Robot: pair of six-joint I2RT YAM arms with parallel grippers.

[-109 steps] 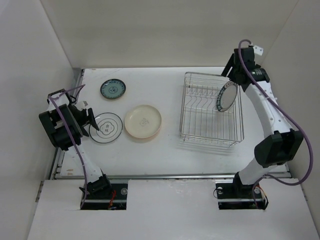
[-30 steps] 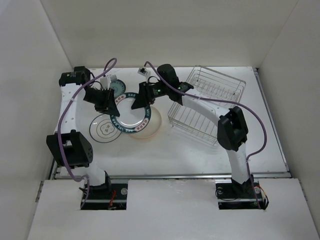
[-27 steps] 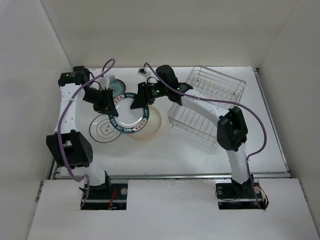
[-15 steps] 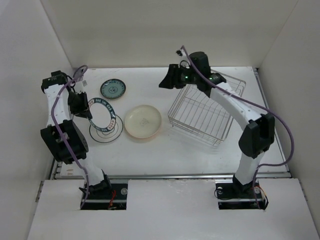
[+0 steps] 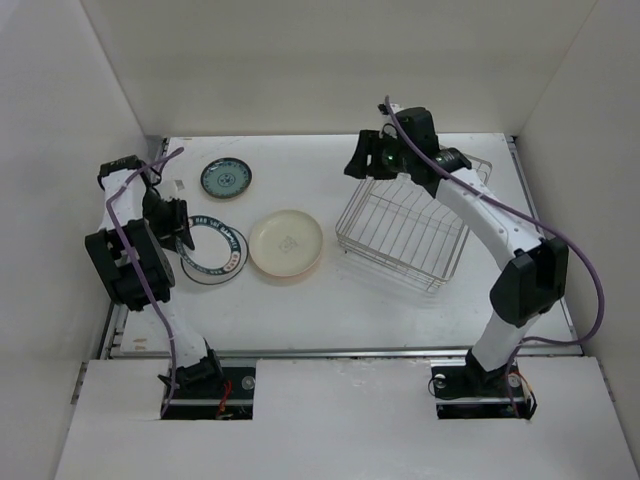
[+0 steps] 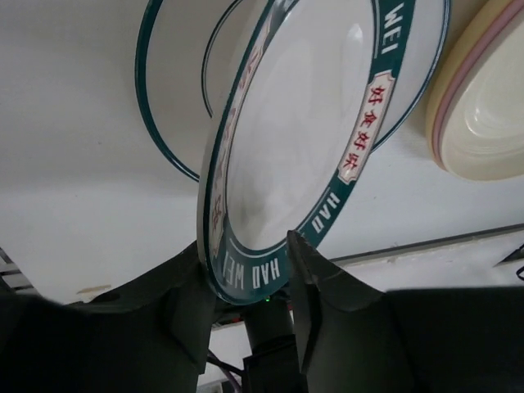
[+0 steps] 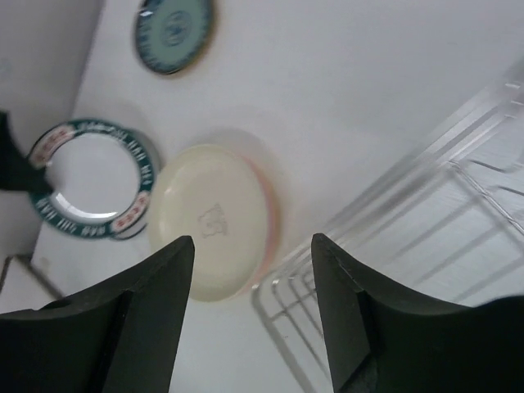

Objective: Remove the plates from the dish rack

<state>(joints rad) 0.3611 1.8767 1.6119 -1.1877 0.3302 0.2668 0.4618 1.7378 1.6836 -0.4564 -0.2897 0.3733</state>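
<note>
At far left, left hand (image 6: 246, 274) pinches the rimmed plate (image 6: 286, 147) — right hand (image 7: 252, 246) spread.

dark-rimmed plate (image 5: 212, 251) in left gripper (image 5: 180, 234), beside cream plate (image 5: 286, 242)

Plates (image 5: 286, 242) left — dish rack (image 5: 400, 232) right

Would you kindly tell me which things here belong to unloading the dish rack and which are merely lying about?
Job: dish rack, lettered-rim plate in left fingers, thin-ringed plate beneath, teal plate, cream plate on pink plate.
Not the job: purple cable, table.
</note>
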